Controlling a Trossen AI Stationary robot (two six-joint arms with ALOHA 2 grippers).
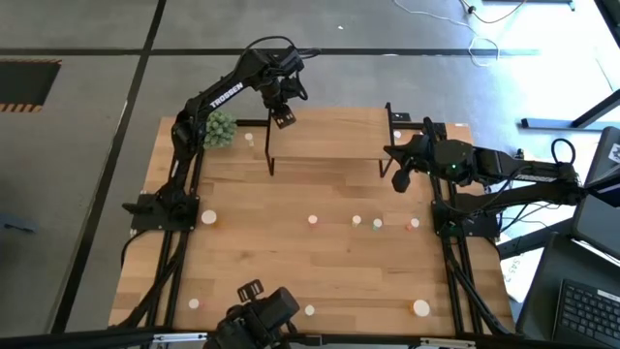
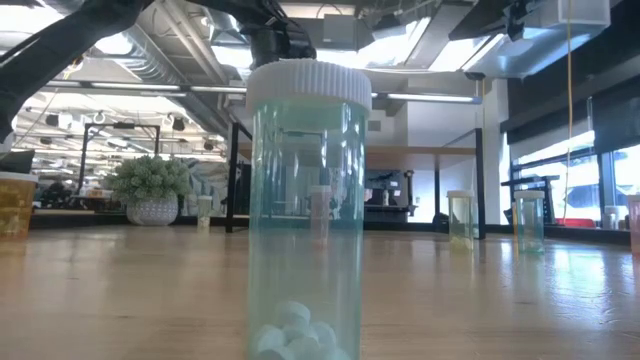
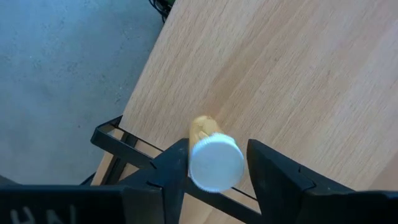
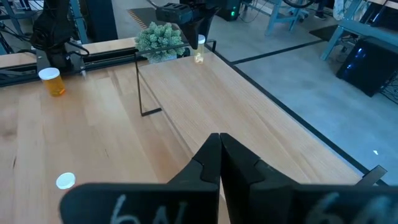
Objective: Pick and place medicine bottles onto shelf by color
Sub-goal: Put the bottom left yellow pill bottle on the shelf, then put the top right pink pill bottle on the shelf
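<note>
Over the shelf (image 3: 280,81), a yellowish bottle (image 3: 214,158) sits between the left gripper (image 3: 217,168)'s parted fingers.

The shelf (image 3: 298,68) is showing pale matt wood grain on thin black metal legs. Beside the shelf, a clear glossy plastic bottle (image 2: 305,215) is catching light.

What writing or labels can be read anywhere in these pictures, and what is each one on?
"TROSSEN": white letters along the left arm, seen from above.
White marks on the dark wrist parts at the bottom of both wrist views: cut off and blurred, not readable.
Bottles, such as the green one close to the low camera: no label shows.
Shelf: no writing shows.
</note>
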